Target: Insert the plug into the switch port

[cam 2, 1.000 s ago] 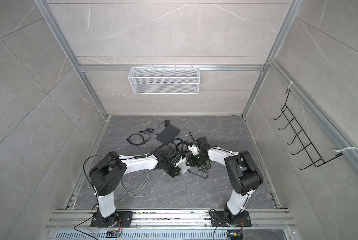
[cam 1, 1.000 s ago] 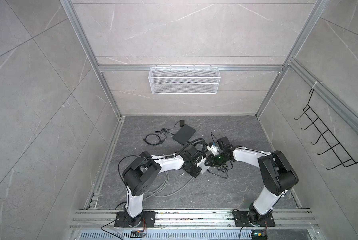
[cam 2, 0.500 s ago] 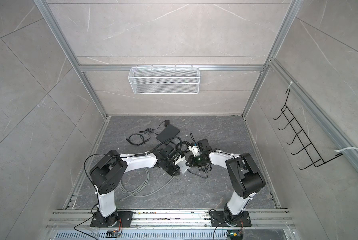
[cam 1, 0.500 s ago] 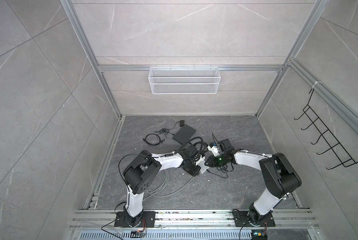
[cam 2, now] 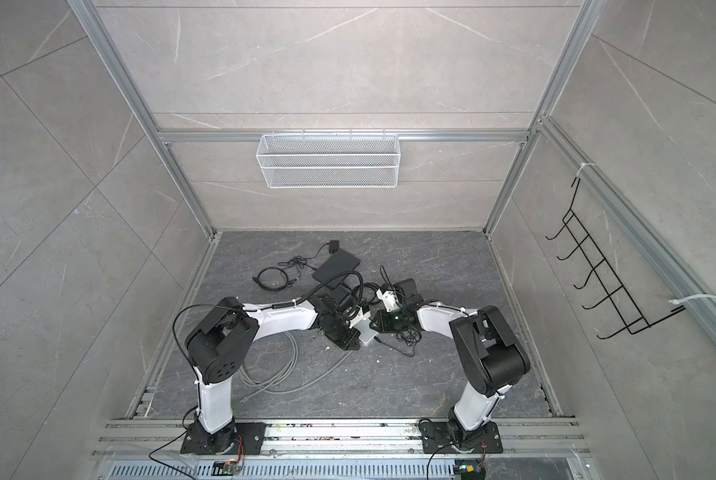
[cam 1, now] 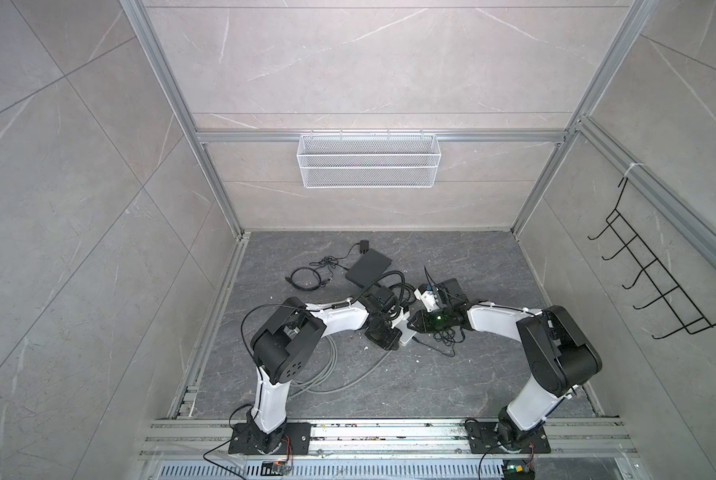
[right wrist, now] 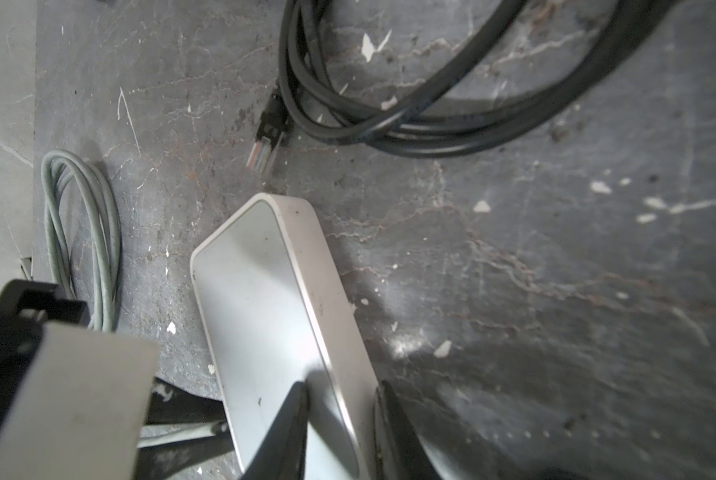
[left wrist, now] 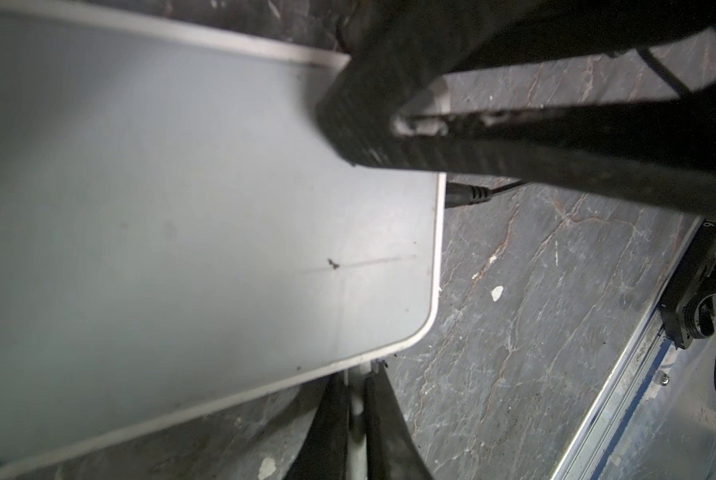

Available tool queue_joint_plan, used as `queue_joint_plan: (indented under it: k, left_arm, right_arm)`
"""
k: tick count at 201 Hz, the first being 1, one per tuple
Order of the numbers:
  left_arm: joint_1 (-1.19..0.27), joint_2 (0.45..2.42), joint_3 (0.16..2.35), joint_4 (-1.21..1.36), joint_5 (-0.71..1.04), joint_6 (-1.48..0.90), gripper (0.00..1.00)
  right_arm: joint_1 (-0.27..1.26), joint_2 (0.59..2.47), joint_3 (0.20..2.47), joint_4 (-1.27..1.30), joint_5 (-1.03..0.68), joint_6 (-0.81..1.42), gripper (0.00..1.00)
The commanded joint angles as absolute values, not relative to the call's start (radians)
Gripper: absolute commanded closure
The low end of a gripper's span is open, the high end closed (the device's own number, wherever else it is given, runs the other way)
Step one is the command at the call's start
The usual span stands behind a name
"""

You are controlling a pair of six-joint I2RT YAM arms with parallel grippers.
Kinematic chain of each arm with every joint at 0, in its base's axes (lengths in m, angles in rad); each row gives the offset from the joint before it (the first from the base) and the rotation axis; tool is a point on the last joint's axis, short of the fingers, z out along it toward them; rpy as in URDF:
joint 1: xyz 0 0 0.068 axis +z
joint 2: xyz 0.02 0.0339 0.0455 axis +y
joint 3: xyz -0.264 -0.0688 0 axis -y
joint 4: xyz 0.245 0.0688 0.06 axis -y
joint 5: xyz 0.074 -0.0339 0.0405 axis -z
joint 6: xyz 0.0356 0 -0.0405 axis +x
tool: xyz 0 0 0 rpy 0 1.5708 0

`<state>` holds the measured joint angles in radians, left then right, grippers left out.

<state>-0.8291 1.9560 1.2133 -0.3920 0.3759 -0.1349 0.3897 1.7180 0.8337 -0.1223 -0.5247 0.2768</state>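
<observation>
Nearest, on the left, the grey cable [right wrist: 113, 249] lies in loose loops on the floor [cam 1: 431, 386]. Mid-floor sits the white switch [cam 1: 406, 334]. The left gripper [left wrist: 358, 374] meets its left side. Its fingers [left wrist: 331, 415] are pinched almost together on something pale, apparently the grey cable's plug [left wrist: 357, 409], whose tip touches the switch's edge. The right gripper [right wrist: 339, 386] clamps the switch from the right, straddling its edge. A black power lead [left wrist: 468, 195] is plugged into the switch. Just beyond lies a black cable [right wrist: 389, 133], its clear connector [right wrist: 260, 156] loose on the floor.
</observation>
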Motion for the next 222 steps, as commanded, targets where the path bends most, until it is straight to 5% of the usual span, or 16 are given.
queue_joint_plan:
  k: [1, 32, 63, 109, 154, 177, 222]
  left_arm:
    - [-0.832, 1.98, 1.188, -0.012, 0.27, -0.14, 0.86]
    - [-0.818, 1.921, 1.127, -0.138, 0.332, -0.08, 0.79]
    - [-0.79, 1.895, 1.1, -0.204, 0.414, -0.035, 0.57]
    - [-0.689, 1.792, 1.127, -0.274, 0.507, 0.041, 0.53]
    - [-0.448, 1.708, 1.151, -0.167, 0.266, -0.059, 0.52]
    - [-0.369, 1.783, 1.243, -0.275, -0.002, -0.03, 0.52]
    - [-0.287, 1.964, 1.449, -0.499, -0.137, 0.146, 0.53]
  right_arm:
    - [0.469, 1.742, 0.821, -0.463, -0.725, 0.333, 0.7]
    - [0.332, 1.706, 0.936, -0.413, -0.634, 0.412, 0.67]
    - [0.277, 1.744, 0.984, -0.325, -0.651, 0.498, 0.65]
    - [0.253, 1.729, 1.038, -0.356, -0.661, 0.492, 0.64]
    - [0.25, 1.687, 1.033, -0.343, -0.683, 0.473, 0.63]
    - [0.251, 1.679, 1.021, -0.338, -0.699, 0.457, 0.63]
    - [0.25, 1.681, 1.009, -0.361, -0.722, 0.421, 0.63]
